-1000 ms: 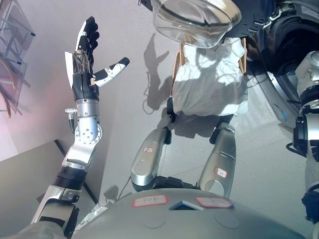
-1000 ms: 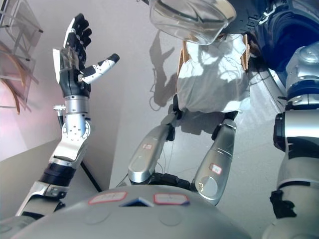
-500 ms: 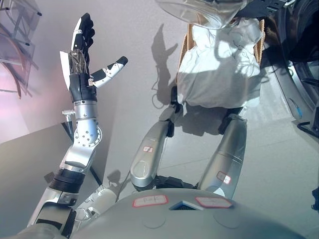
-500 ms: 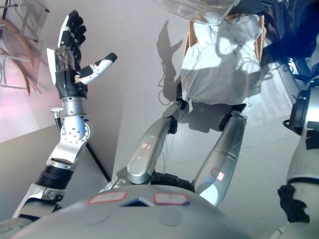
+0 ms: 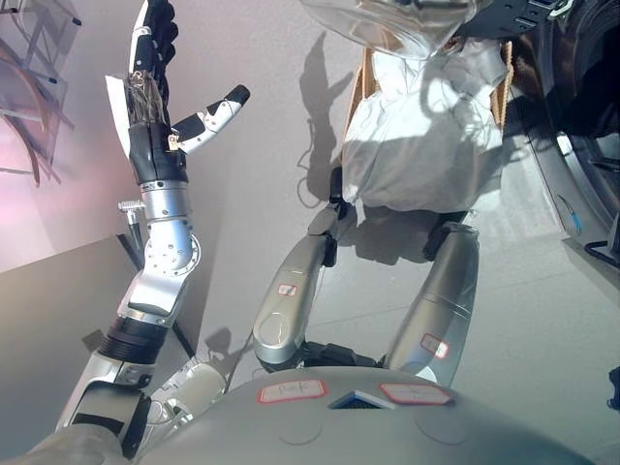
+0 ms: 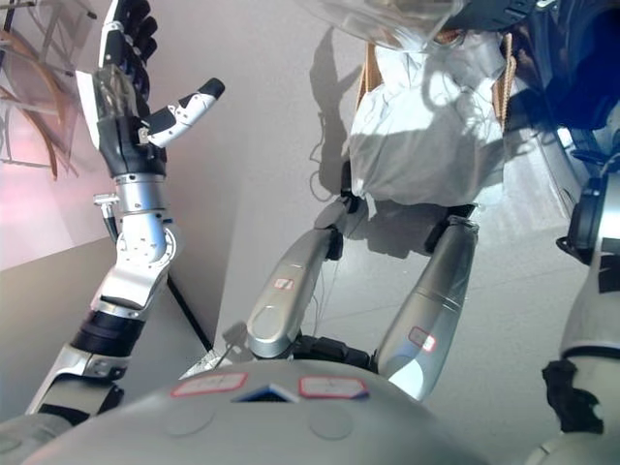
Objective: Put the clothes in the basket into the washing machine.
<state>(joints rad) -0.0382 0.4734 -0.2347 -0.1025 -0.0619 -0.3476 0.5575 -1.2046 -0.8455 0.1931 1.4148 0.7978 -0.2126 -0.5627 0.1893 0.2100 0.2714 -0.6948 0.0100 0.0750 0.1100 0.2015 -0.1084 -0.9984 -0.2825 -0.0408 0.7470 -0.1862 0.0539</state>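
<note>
- White clothes point(image 5: 417, 145) heap in the wicker basket point(image 5: 362, 82) on the floor ahead of me.
- The washing machine point(image 5: 581, 87) stands open just right of it, its clear door point(image 5: 387, 24) above the heap.
- My left hand point(image 5: 155, 97) is raised far left, fingers spread, holding nothing.
- My right hand isn't visible.

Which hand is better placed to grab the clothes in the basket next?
Probably the right. Its arm shows at the right edge beside the basket of white clothes, though the hand is out of view. The left hand is raised open, far left.
</note>
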